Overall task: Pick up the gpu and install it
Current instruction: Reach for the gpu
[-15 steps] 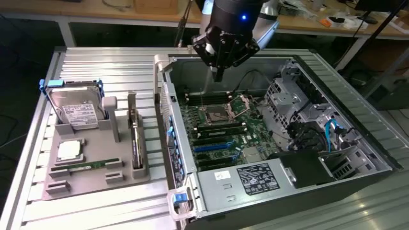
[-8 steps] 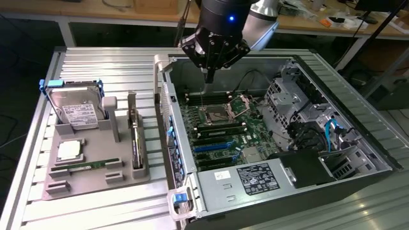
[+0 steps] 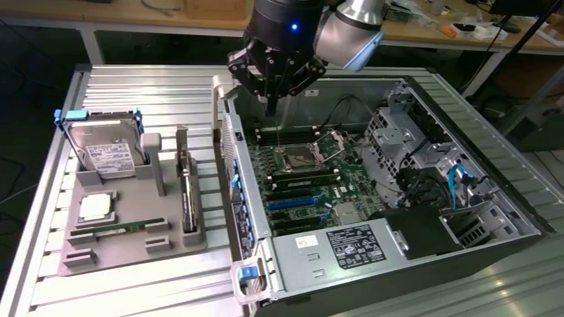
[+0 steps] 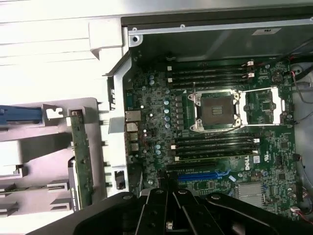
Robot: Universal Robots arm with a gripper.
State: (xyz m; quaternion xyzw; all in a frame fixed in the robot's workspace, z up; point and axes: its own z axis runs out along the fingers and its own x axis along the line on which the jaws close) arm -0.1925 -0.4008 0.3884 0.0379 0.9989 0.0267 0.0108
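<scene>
Power supply [image 3: 352, 243]: right up front in the open case [image 3: 506, 198], label facing up.
Tray [image 3: 132, 254]: on the ribbed table [image 3: 141, 89], at the exterior view's left of the case.
RAM stick [image 3: 115, 229]: flat at the tray's near end, with the CPU [image 3: 95, 208] just behind it.
gpu [image 3: 186, 195]: there it is, standing on edge in the tray slot nearest the case, silver bracket at its far end, nothing touching it. The wrist view catches its green board [image 4: 82, 161] beside the case wall.
Hard drive [image 3: 105, 150]: upright at the tray's far end, on blue rails.
Motherboard [image 3: 304, 188]: flat in the case, socket [image 3: 295, 158] frame flipped open.
Claw [image 3: 271, 99]: hanging over the case's far corner above the board, fingers drawn together to a point with nothing in them, well apart from the gpu. The wrist view has the same pinched tips [image 4: 168, 198].
Bench [image 3: 132, 13]: wooden, beyond the table.
</scene>
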